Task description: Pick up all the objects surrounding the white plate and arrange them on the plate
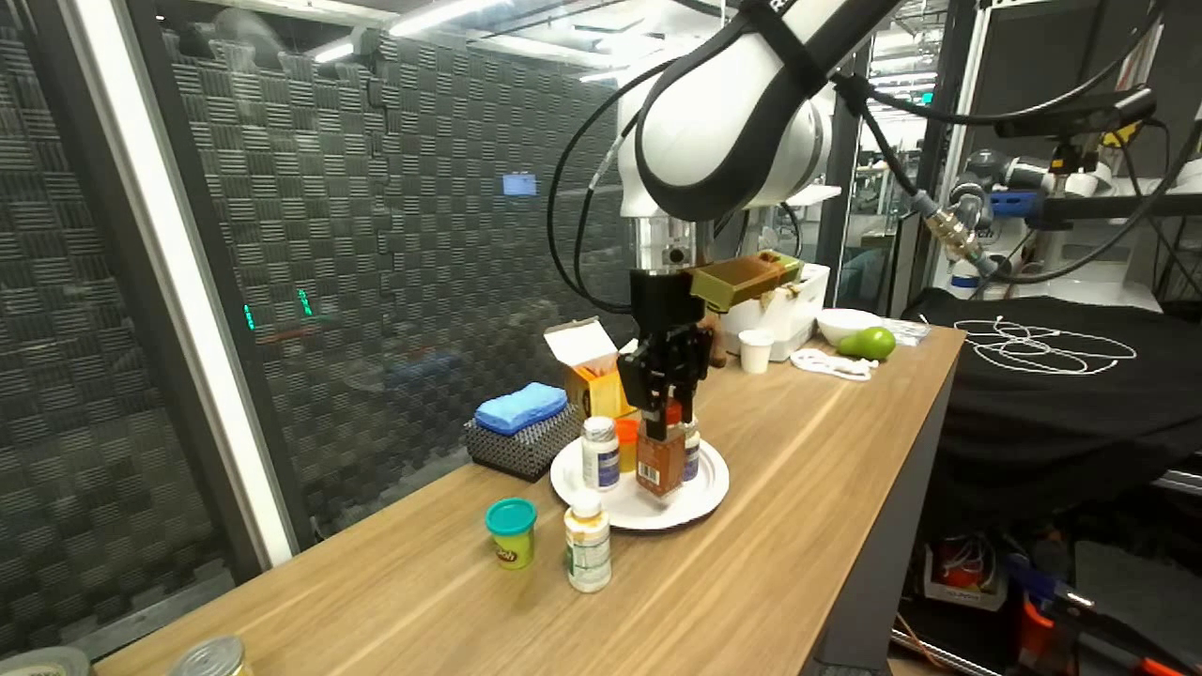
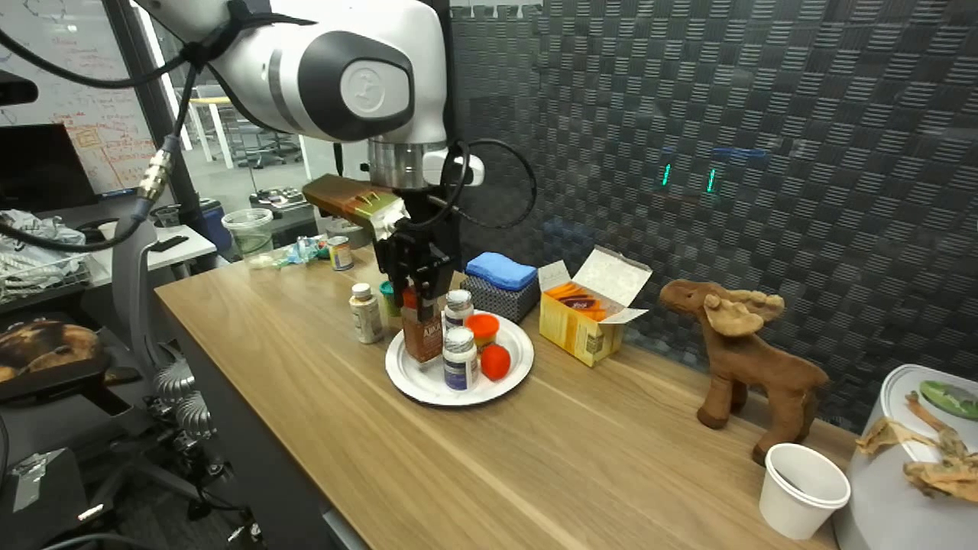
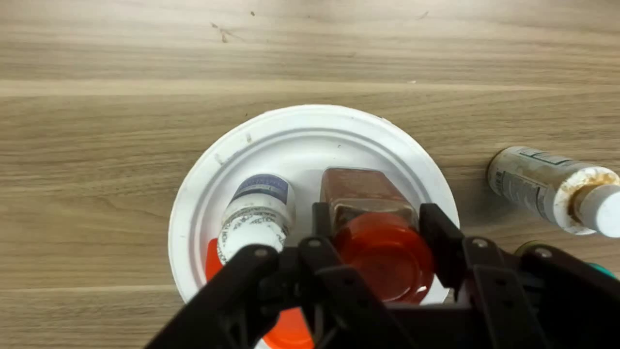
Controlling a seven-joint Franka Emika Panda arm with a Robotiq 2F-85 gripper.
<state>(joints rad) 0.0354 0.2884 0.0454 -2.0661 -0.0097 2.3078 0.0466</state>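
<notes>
The white plate (image 1: 624, 513) stands on the wooden counter. My gripper (image 1: 671, 424) points down over it, its fingers on either side of a brown spice bottle (image 2: 422, 336) with a red cap. In the wrist view, the gripper (image 3: 375, 213) is shut on this bottle. The bottle is over the plate; I cannot tell if its base touches. Two white bottles with purple labels (image 2: 460, 359) (image 2: 458, 305), an orange-lidded tub (image 2: 483, 328) and a red ball-like thing (image 2: 495, 361) are on the plate. Beside the plate stand a teal-lidded tub (image 1: 512, 535) and a white-capped bottle (image 1: 588, 549).
A grey box with a blue cloth (image 1: 521, 409) and an open yellow box (image 2: 584, 325) stand behind the plate. A toy moose (image 2: 752, 359), white cups (image 2: 802, 489) and a green pear (image 1: 868, 344) are farther along. Cans (image 1: 211, 657) stand at the opposite end.
</notes>
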